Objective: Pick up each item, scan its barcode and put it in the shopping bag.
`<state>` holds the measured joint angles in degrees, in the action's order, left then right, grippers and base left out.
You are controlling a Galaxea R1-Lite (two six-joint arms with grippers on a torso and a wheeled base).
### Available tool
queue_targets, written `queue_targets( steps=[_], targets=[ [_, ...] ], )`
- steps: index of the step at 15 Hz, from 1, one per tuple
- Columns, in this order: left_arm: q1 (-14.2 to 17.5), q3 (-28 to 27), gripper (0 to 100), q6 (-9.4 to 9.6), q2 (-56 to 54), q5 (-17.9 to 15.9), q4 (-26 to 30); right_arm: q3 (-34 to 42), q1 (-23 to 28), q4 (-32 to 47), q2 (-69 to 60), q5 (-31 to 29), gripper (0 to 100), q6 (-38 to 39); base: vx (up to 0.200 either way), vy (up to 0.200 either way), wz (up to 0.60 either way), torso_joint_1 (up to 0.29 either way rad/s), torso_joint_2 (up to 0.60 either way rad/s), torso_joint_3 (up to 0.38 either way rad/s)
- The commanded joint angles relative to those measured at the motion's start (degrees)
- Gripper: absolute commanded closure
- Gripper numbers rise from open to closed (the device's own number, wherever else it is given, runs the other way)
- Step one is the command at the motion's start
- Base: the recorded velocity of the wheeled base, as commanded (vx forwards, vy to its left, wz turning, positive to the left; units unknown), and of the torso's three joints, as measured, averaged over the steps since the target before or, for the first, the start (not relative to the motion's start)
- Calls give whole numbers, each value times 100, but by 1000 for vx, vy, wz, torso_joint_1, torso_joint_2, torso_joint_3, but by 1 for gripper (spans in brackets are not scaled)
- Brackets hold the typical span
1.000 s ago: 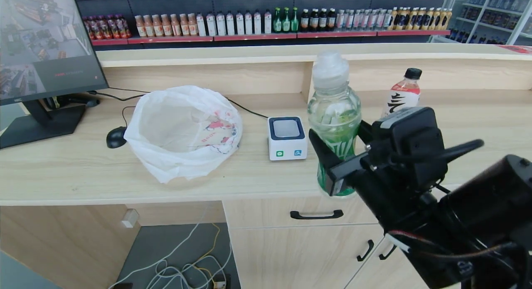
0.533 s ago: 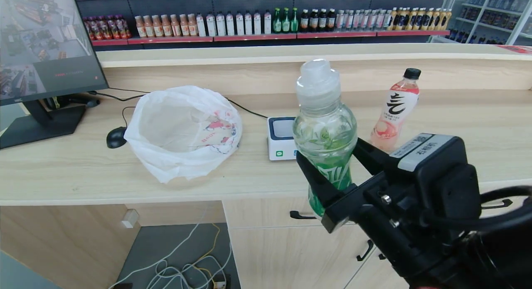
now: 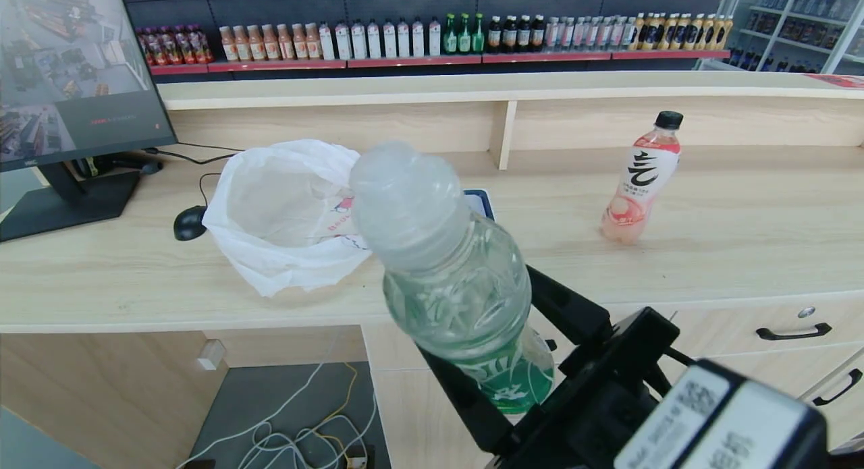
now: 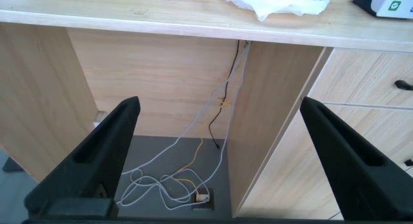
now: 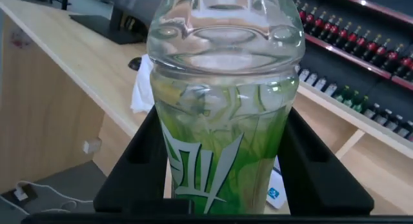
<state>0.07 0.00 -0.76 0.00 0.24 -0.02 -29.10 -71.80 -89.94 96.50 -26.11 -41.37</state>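
The right jaws are clamped on the lower, labelled part of the green bottle [image 3: 466, 300], which hangs in the air close to the head camera, tilted with its cap leaning to the robot's left. The left jaws stand wide apart with nothing between them, low before the open underside of the counter [image 3: 742, 239], where loose cables [image 4: 174, 185] lie on the floor. The left wrist view takes in the scanner [image 4: 387, 1] on the counter, just beside the shopping bag [image 3: 283, 219]; in the head view the green bottle covers all but a corner of it. The green bottle's base is cut off in the right wrist view. A pink bottle [image 3: 638, 179] stands upright on the counter, well apart to the right. A monitor [image 3: 74, 71] and a mouse [image 3: 187, 223] sit left of the bag; stocked shelves [image 3: 432, 37] run behind
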Motion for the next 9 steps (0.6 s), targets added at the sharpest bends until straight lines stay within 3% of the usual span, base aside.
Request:
queue_targets(
  steps=[1, 5, 9],
  targets=[
    [1, 0, 0, -4, 0, 2, 2, 18, -361, -6, 44, 1, 100, -345, 0, 0, 0, 0, 0, 0],
    [1, 0, 0, -4, 0, 2, 2, 10, -528, -6, 35, 247, 100, -1769, 0, 0, 0, 0, 0, 0],
    [1, 0, 0, -4, 0, 2, 2, 27, -528, -6, 202, 247, 100, -2454, 0, 0, 0, 0, 0, 0]
  ],
)
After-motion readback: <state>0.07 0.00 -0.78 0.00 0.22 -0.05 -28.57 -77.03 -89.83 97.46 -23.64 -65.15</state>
